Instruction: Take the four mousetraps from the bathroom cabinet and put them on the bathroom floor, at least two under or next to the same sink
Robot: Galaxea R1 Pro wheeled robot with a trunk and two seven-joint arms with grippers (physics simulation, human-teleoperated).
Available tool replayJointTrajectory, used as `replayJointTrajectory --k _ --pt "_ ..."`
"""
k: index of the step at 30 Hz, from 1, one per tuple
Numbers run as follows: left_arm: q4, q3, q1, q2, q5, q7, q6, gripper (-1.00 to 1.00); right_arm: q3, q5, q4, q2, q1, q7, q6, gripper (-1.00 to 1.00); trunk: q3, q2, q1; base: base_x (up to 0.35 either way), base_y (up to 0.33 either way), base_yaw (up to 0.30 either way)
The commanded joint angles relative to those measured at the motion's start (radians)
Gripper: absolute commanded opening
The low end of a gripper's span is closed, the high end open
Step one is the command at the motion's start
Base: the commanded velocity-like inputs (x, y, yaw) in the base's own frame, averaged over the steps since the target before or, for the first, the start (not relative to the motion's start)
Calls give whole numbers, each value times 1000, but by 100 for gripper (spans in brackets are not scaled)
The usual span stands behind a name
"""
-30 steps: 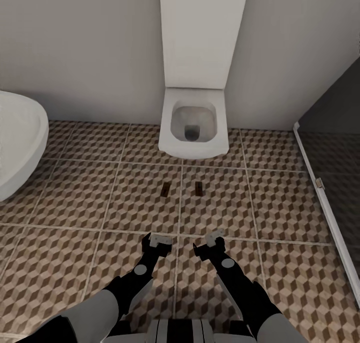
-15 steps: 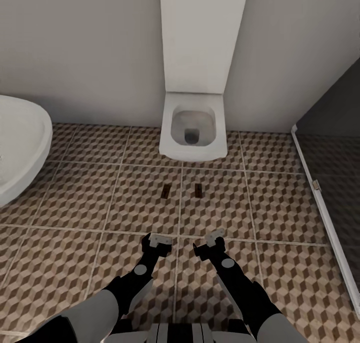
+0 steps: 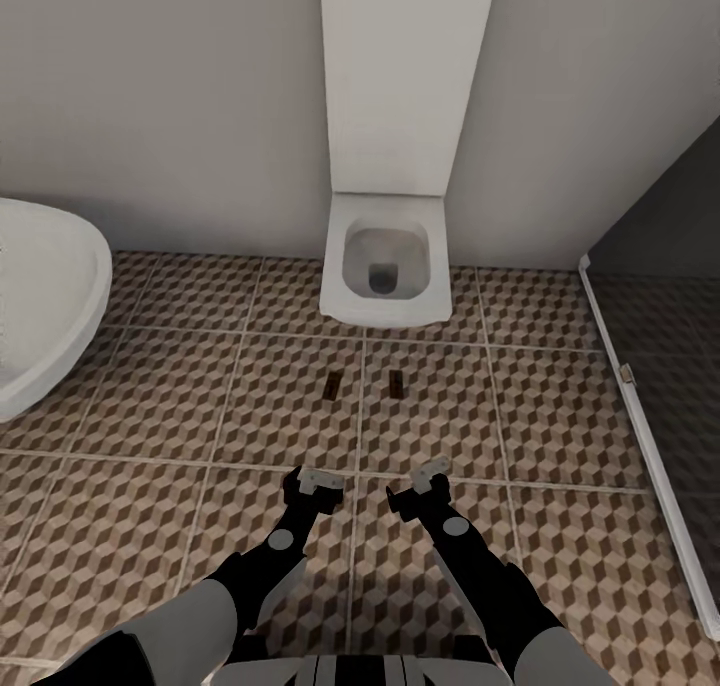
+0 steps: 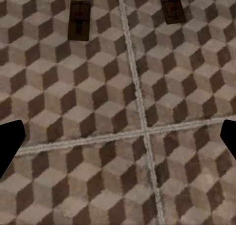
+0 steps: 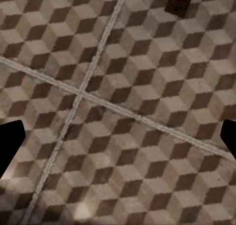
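Note:
Two small dark mousetraps lie flat on the cube-patterned bathroom floor (image 3: 140, 446) in front of the toilet: one (image 3: 331, 387) to the left, the other (image 3: 398, 383) to the right. Both show in the left wrist view (image 4: 78, 20) (image 4: 171, 7); the right wrist view catches one mousetrap (image 5: 179, 2) at the frame's edge. My left gripper (image 3: 318, 489) and right gripper (image 3: 421, 488) hover well above the tiles, a short way nearer to me than the traps. Both stand open with nothing between their fingers (image 4: 9, 145) (image 5: 10, 142). The cabinet is out of view.
A white wall-hung toilet (image 3: 385, 271) with a tall cistern panel stands straight ahead against the grey wall. A white sink basin (image 3: 40, 296) juts in at the far left. A dark glass shower panel (image 3: 670, 386) with a white frame runs along the right.
The head view has shifted: toilet, sink and traps sit slightly differently in the picture and the cistern's top edge has come into view. Both arms keep their pose.

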Motion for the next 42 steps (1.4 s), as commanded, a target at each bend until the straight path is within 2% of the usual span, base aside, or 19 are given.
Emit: replayJointTrajectory --k 1,15,29,35,42 --pt "1 -9 -1 1 5 7 -4 100 3 5 -2 0 0 -6 7 100 3 7 -4 0 0 0" --pt "40 -9 -1 2 6 8 -6 100 2 4 -1 -4 0 -6 6 100 47 105 -58 0 0 0" --pt "132 -7 -1 27 10 9 -11 100 1 2 -2 -8 0 -3 -7 100 91 203 -111 0 0 0" --pt "190 -6 -1 42 12 10 -71 100 1 2 -2 -10 0 -3 -16 100 109 245 -134 0 0 0" --pt "245 -6 14 53 13 11 -100 100 1 1 1 -14 0 -2 -26 100 131 294 -161 0 0 0"
